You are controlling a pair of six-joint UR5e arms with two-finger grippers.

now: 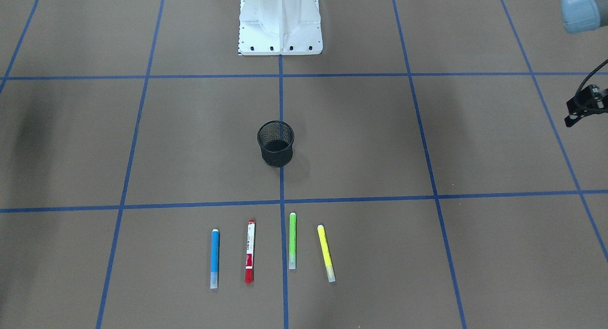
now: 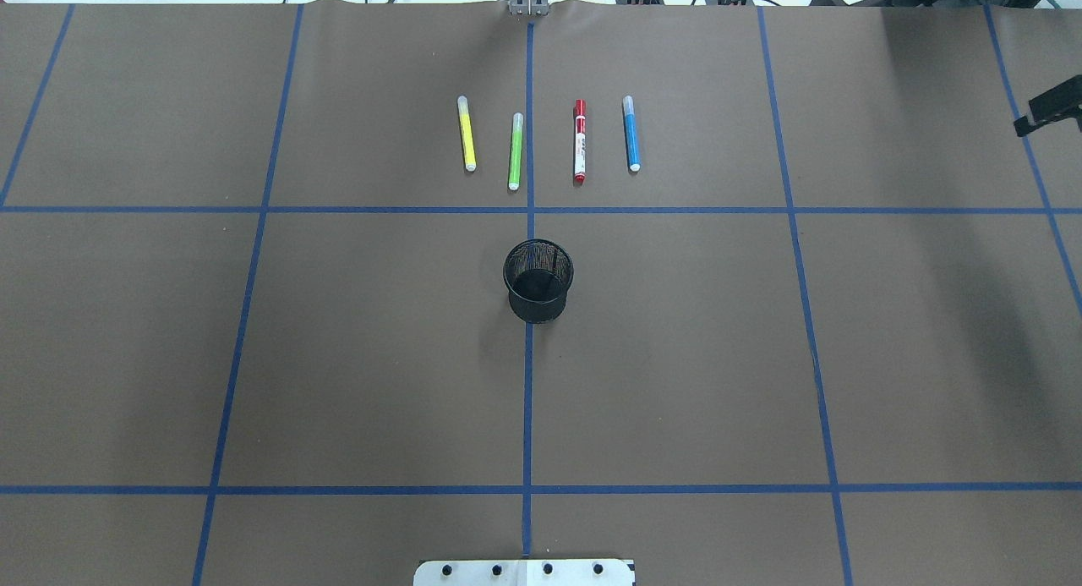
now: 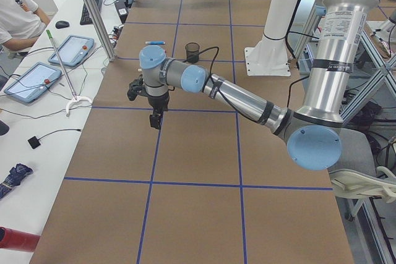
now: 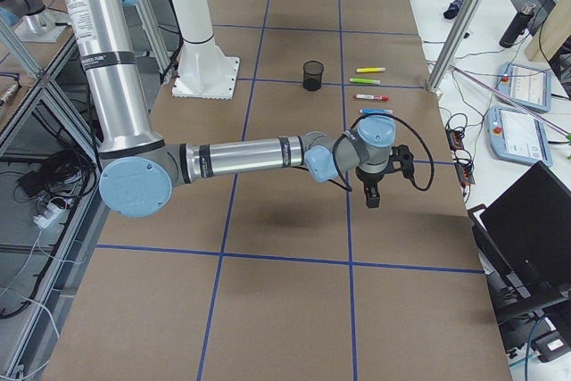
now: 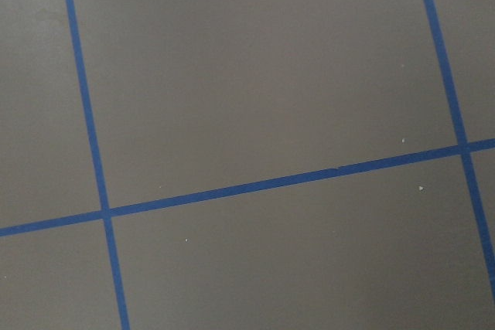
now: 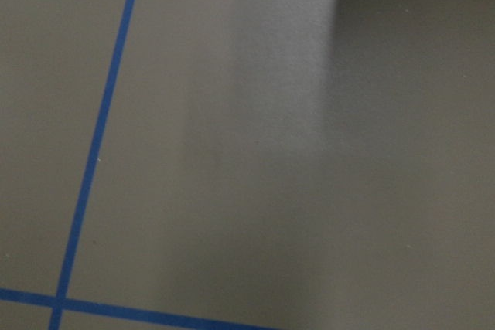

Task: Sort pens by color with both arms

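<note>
Four pens lie side by side on the brown table: blue (image 1: pixel 214 258), red-and-white (image 1: pixel 250 251), green (image 1: pixel 292 247) and yellow (image 1: pixel 326 253). From overhead they read yellow (image 2: pixel 466 134), green (image 2: pixel 515 151), red (image 2: pixel 580 141), blue (image 2: pixel 631 134). My left gripper (image 3: pixel 155 119) hangs fingers-down over bare table, far from the pens. My right gripper (image 4: pixel 371 194) hangs over bare table far from the blue pen (image 4: pixel 375 111). I cannot tell whether either is open or shut. Both wrist views show only table and blue tape.
A black wire-mesh cup (image 1: pixel 276 143) stands upright at mid-table between the pens and the white pedestal base (image 1: pixel 280 25). Blue tape lines grid the table. Tablets, cables and a seated person (image 3: pixel 15 17) are beyond one long edge; a laptop (image 4: pixel 526 220) is beside it.
</note>
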